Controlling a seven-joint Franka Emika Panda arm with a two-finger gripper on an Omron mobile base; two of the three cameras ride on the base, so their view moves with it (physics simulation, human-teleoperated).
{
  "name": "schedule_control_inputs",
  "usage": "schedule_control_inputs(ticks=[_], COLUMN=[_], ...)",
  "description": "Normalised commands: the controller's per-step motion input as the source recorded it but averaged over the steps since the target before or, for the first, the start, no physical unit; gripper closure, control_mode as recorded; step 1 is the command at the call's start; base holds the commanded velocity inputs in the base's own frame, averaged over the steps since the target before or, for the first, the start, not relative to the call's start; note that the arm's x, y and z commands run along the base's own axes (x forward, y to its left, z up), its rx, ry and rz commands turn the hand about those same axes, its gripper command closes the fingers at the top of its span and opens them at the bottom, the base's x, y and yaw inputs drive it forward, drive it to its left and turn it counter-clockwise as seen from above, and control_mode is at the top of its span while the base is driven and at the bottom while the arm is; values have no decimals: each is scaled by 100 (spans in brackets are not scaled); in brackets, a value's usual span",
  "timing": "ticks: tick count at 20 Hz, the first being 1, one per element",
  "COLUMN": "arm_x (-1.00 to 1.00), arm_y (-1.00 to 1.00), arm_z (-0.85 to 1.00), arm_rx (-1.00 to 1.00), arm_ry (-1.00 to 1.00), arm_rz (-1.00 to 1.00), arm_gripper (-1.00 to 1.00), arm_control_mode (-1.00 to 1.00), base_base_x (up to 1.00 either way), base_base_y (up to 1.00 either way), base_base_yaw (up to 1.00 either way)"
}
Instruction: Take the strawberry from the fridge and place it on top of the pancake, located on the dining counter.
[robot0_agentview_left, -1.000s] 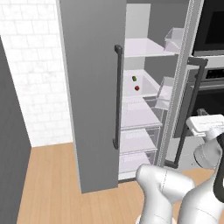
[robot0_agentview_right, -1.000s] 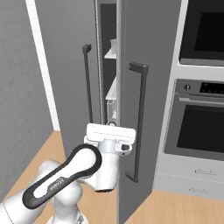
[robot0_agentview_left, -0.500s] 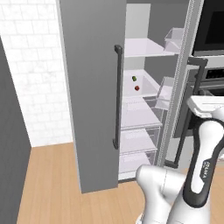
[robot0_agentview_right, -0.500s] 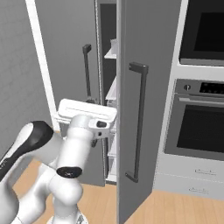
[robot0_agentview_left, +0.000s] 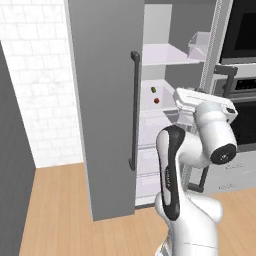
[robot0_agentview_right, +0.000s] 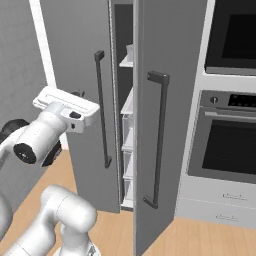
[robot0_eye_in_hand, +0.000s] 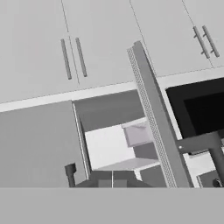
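Note:
The fridge (robot0_agentview_left: 105, 100) stands with its right door swung open, so its white shelves show. A tiny red strawberry (robot0_agentview_left: 156, 100) lies on a middle shelf, just below a small green fruit (robot0_agentview_left: 153, 89). My white hand (robot0_agentview_left: 202, 102) is raised in front of the opening, right of the strawberry and apart from it. From the right base view the hand (robot0_agentview_right: 65, 106) hovers in front of the left fridge door. In the hand view my gripper (robot0_eye_in_hand: 112, 183) is shut with nothing in it, aimed up at the fridge's top shelf (robot0_eye_in_hand: 109, 146). The pancake and the dining counter are out of view.
A black-fronted wall oven (robot0_agentview_right: 230, 145) sits right of the fridge, with drawers under it. The right fridge door's edge (robot0_eye_in_hand: 153, 118) and dark handle (robot0_eye_in_hand: 201, 142) stand close to the hand. A white brick wall (robot0_agentview_left: 35, 100) and wood floor (robot0_agentview_left: 55, 210) lie to the left.
The arm has lifted and swung the hand up and left, from beside the oven to in front of the fridge opening. The gripper stays shut.

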Motion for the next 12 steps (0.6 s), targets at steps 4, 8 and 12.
schedule_control_inputs(ticks=[4, 8, 12], arm_x=[86, 68, 57], arm_y=[29, 29, -2], arm_z=[-17, -10, -24], arm_rx=[14, -2, 0], arm_ry=[-6, 1, 2], arm_rz=[-18, -28, -7], arm_gripper=[100, 100, 100], arm_control_mode=[-100, -100, -100], base_base_x=[0, 0, 0], base_base_y=[0, 0, 0], base_base_yaw=[0, 0, 0])
